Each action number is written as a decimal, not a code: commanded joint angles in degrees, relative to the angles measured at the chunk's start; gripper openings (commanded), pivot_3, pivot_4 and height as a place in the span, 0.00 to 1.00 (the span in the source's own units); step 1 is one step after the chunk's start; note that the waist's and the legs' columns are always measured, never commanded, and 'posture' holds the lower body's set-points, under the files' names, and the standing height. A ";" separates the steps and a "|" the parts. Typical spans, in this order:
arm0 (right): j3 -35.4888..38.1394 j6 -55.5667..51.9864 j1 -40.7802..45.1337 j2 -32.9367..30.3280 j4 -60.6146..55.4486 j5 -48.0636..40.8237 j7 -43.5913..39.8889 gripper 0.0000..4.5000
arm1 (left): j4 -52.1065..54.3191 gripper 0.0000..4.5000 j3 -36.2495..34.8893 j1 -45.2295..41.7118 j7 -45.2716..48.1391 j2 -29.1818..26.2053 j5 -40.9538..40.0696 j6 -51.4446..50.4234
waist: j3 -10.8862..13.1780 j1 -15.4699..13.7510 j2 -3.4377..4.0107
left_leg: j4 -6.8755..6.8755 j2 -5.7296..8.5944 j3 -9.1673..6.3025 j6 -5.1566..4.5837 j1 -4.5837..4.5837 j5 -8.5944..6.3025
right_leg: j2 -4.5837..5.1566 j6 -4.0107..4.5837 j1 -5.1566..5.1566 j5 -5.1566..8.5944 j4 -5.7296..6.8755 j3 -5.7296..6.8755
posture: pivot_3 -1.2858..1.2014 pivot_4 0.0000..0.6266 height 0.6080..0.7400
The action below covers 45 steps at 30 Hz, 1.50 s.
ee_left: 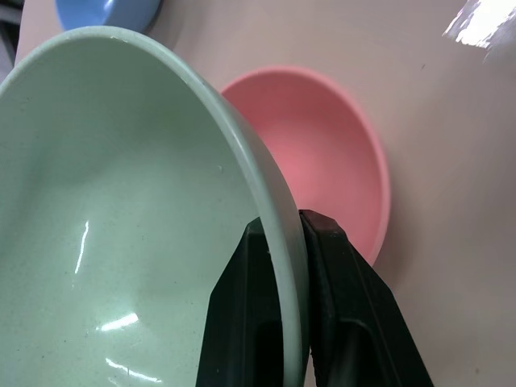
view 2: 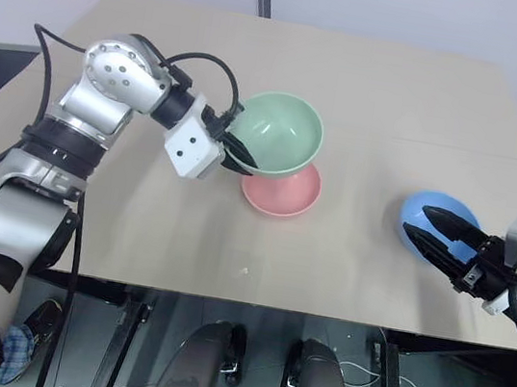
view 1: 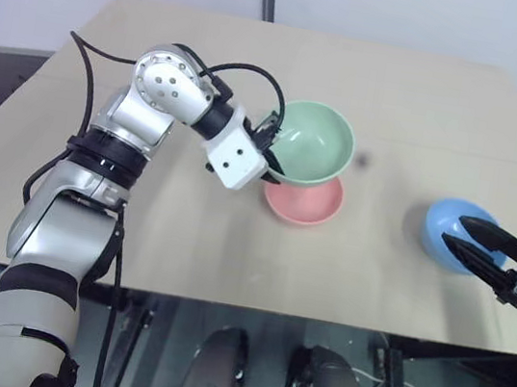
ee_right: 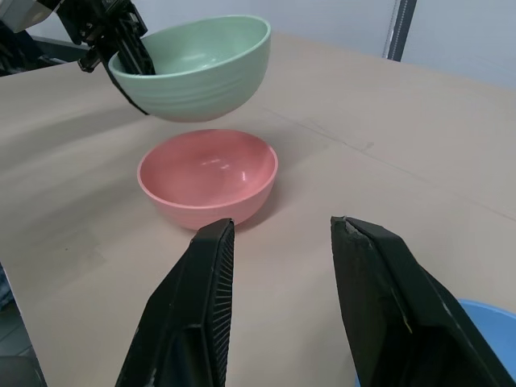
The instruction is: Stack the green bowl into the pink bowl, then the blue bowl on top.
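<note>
The left gripper [ee_left: 294,242] fingers pinch the green bowl's [view 1: 313,141] rim, holding it in the air just above the pink bowl [ee_right: 208,185] on the worktop [view 1: 231,248]. Centre it, level it, then lower before releasing (it hangs tilted now). The right gripper's [ee_right: 278,250] spread fingers wait at the blue bowl [view 2: 429,222].
</note>
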State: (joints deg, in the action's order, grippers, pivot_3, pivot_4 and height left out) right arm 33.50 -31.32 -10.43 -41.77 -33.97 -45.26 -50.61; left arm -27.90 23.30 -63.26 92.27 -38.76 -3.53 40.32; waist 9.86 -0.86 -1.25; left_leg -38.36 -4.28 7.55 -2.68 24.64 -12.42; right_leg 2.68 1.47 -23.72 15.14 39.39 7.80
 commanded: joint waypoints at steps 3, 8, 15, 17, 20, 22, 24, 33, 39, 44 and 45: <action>0.56 1.42 -0.15 -0.45 -1.84 -1.16 0.33 0.48 | 2.52 0.49 -0.19 -0.42 0.08 1.63 -3.18 0.77 | 0.00 -0.02 0.00 | -0.01 0.00 -0.01 0.00 -0.01 0.00 | -0.01 0.00 0.00 0.00 0.04 0.00 | 0.52 0.24 1.00; 0.61 1.30 0.14 -0.60 -1.75 -1.40 0.61 0.48 | -0.34 0.87 -1.23 -1.17 -2.96 3.57 -1.26 4.15 | 0.00 -0.04 0.00 | -0.03 0.02 0.00 0.00 0.00 0.00 | -0.01 0.00 0.00 0.00 0.03 -0.01 | 0.52 0.24 1.00; 0.99 1.31 -0.50 -0.63 -1.88 -1.74 0.67 0.48 | 4.09 0.87 -3.87 -0.13 -1.41 2.49 -7.75 -7.25 | 0.00 0.02 0.00 | -0.03 0.00 0.00 0.01 -0.01 0.00 | -0.04 0.00 0.00 0.00 0.04 -0.01 | 0.52 0.24 1.00; 1.00 1.38 -0.67 -0.58 -1.85 -1.76 0.71 0.48 | 7.72 0.87 -5.76 1.18 -1.01 1.40 -12.71 -18.22 | 0.00 0.03 0.00 | -0.03 -0.01 0.00 0.01 0.00 0.01 | -0.01 0.00 0.00 0.00 0.04 -0.01 | 0.52 0.24 1.00; 0.98 1.66 -1.23 -0.54 -1.52 -1.34 0.44 0.48 | 12.80 0.87 -8.82 3.65 -1.86 -1.33 -18.62 -34.58 | 0.00 0.18 0.01 | -0.03 -0.03 0.00 0.02 -0.02 0.01 | 0.04 0.00 -0.01 0.00 0.05 -0.06 | 0.52 0.24 1.00; 1.00 1.89 -1.59 -0.65 -1.05 -0.93 0.15 0.48 | 15.54 0.87 -10.84 5.70 -2.41 -3.74 -22.26 -45.27 | 0.00 0.22 0.02 | -0.03 -0.08 0.00 0.03 -0.04 0.02 | 0.07 0.00 -0.01 0.00 0.06 -0.07 | 0.52 0.24 1.00; 0.88 2.06 -1.64 -0.94 -0.48 -0.44 0.04 0.48 | 17.53 0.87 -12.39 8.13 -2.13 -6.04 -24.25 -52.36 | 0.00 0.21 0.02 | -0.03 -0.12 0.02 0.03 -0.08 0.02 | 0.06 0.00 -0.01 0.01 0.09 -0.10 | 0.52 0.24 1.00; -5.10 0.42 2.52 -5.27 3.53 8.94 5.48 0.48 | 19.50 0.87 -18.81 17.27 -6.05 -10.01 -25.82 -64.55 | 0.00 0.01 0.02 | -0.09 -0.05 0.02 -0.13 -0.11 -0.08 | 0.16 0.00 0.01 0.01 0.16 -0.10 | 0.52 0.24 1.00; -12.05 -5.25 4.59 -13.48 7.90 16.92 6.86 0.48 | 19.96 0.87 -22.43 21.69 -5.14 -11.46 -27.41 -66.40 | 0.01 0.00 0.03 | -0.07 -0.05 0.04 -0.05 -0.06 -0.03 | 0.18 0.01 -0.06 0.02 0.22 -0.11 | 0.52 0.24 1.00; -17.67 -10.24 6.66 -18.01 10.67 21.33 7.70 0.48 | 20.27 0.87 -25.39 24.49 -4.37 -12.20 -27.57 -63.71 | 0.01 0.07 0.03 | -0.07 -0.05 0.05 -0.08 -0.04 -0.05 | 0.23 0.01 -0.08 0.02 0.20 -0.11 | 0.52 0.24 1.00; -18.55 -11.24 7.26 -18.39 11.19 21.79 7.83 0.48 | 19.89 0.87 -25.79 24.94 -4.70 -12.19 -27.06 -62.81 | 0.01 0.07 0.03 | -0.07 -0.05 0.05 -0.13 -0.05 -0.08 | 0.24 0.01 -0.08 0.02 0.20 -0.11 | 0.52 0.24 1.00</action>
State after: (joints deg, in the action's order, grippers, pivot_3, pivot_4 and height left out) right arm 15.85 -40.76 -4.57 -58.85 -23.25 -24.82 -43.30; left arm -9.44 -0.14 -38.83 87.69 -50.23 -30.55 -24.57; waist 9.87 -0.79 -1.22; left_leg -38.43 -4.33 7.61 -2.82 24.59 -12.51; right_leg 2.92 1.48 -23.80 15.16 39.59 7.69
